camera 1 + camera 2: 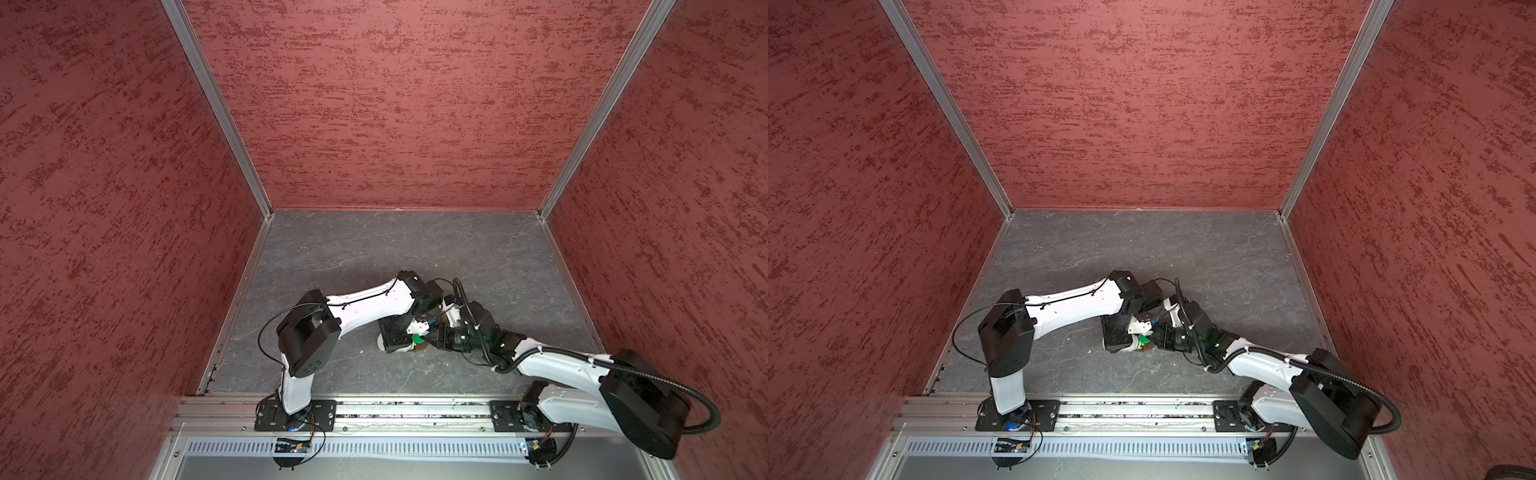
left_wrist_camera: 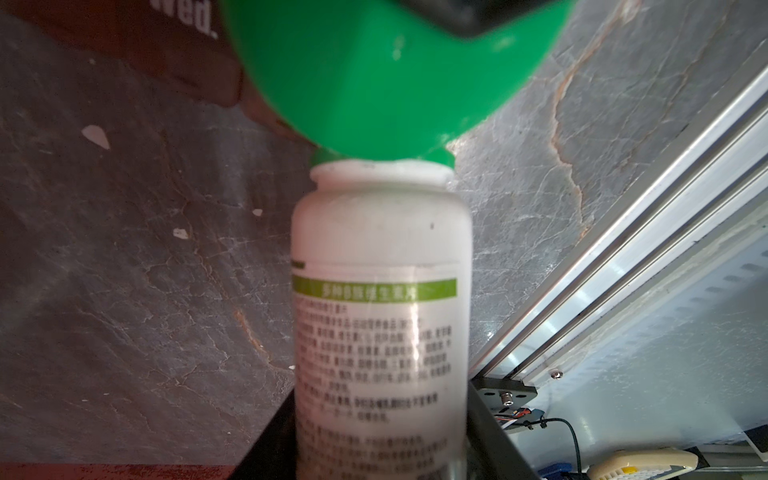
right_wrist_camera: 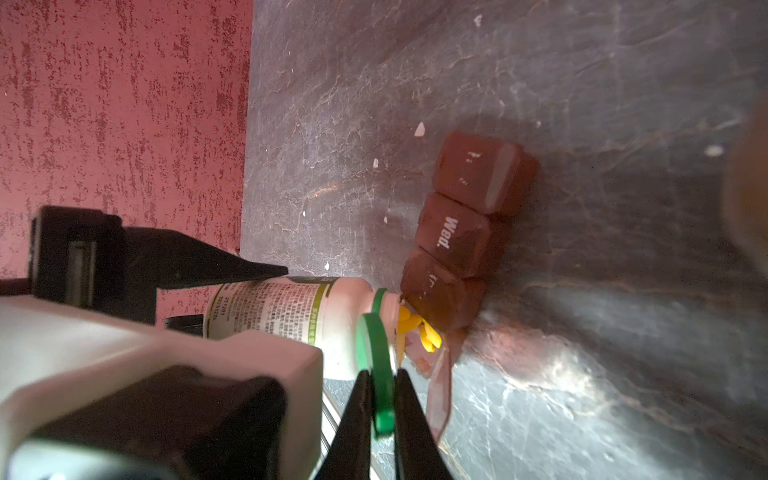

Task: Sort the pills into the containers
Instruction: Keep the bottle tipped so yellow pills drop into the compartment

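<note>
Beside the containers [image 3: 457, 241], left tool [image 2: 381, 390] part-open around white bottle [image 2: 380, 232], right tool [image 3: 382, 376] pinched tight on green cap [image 3: 374, 345]

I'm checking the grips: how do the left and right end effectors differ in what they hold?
The left end effector grips the white bottle, jaws partly apart; the right end effector pinches the thin green cap, jaws nearly shut. The left holds the bottle tipped, mouth at the containers; the right holds the cap clear of the mouth. Both are shut on something.
</note>
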`<control>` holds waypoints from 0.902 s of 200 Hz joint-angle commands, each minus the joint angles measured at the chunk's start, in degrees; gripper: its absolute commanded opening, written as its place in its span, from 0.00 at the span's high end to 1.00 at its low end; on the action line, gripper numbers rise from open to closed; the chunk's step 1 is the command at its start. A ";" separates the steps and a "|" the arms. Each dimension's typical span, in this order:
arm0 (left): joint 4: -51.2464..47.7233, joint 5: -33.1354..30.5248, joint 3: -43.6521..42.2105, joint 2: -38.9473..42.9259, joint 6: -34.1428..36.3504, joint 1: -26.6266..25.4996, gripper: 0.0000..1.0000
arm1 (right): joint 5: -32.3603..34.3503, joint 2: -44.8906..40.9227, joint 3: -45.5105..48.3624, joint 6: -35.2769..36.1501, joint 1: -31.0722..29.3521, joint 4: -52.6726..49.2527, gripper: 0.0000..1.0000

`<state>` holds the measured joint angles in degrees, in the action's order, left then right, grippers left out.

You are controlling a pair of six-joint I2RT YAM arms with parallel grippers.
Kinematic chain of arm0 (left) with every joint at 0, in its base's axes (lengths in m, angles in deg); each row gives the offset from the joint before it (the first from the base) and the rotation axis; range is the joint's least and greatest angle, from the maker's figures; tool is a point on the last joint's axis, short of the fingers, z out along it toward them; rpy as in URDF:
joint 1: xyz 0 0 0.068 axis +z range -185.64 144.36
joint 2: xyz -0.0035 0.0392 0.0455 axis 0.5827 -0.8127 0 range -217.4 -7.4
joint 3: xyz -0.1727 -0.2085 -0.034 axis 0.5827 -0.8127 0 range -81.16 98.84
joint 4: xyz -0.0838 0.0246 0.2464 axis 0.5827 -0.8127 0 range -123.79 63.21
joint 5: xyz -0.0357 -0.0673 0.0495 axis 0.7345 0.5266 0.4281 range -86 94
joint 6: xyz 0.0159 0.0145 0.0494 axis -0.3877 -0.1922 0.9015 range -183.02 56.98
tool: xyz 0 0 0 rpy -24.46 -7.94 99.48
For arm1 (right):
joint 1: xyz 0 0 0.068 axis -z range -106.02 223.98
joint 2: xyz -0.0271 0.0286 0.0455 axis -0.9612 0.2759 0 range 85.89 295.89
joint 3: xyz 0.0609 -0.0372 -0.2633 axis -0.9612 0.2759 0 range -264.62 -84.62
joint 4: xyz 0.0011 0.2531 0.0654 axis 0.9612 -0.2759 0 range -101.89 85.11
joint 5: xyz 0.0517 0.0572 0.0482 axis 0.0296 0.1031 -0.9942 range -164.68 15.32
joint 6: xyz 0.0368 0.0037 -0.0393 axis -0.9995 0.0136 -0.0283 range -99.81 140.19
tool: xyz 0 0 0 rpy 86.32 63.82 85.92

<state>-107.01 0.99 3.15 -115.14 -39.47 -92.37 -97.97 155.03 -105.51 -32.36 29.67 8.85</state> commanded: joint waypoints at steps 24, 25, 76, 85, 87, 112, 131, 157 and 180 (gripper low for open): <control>6.29 1.87 -1.80 3.33 -1.01 -0.39 1.00 | 0.00 -1.99 -1.84 1.32 -0.57 -2.38 0.87; 6.30 1.82 -1.83 3.37 -1.03 -0.35 1.00 | 0.00 -1.99 -1.86 1.32 -0.58 -2.39 0.87; 8.27 1.62 -4.45 5.20 -1.49 -0.45 1.00 | 0.09 -2.79 -2.62 2.03 -0.60 -4.98 0.86; 8.70 1.60 -5.02 5.60 -1.70 -0.46 1.00 | 0.25 -3.01 -2.76 2.21 -0.60 -5.44 0.86; 8.80 1.62 -5.14 5.68 -1.67 -0.48 1.00 | 0.26 -3.04 -2.76 2.24 -0.60 -5.53 0.86; 9.92 1.65 -6.66 6.70 -1.84 -0.44 1.00 | 0.33 -3.54 -3.10 2.47 -0.60 -6.57 0.85; 10.90 1.53 -7.91 7.62 -2.11 -0.44 1.00 | 0.44 -3.84 -3.29 2.57 -0.55 -7.30 0.84; 12.22 1.93 -9.40 8.40 -2.40 -0.57 1.00 | 0.52 -4.12 -3.56 2.72 -0.60 -7.97 0.83; 13.06 2.03 -10.71 9.03 -2.72 -0.53 1.00 | 0.68 -4.33 -3.72 2.67 -0.59 -8.38 0.82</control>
<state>-96.70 2.43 -6.62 -107.82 -41.15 -92.61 -97.94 151.88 -106.91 -30.31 29.64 1.15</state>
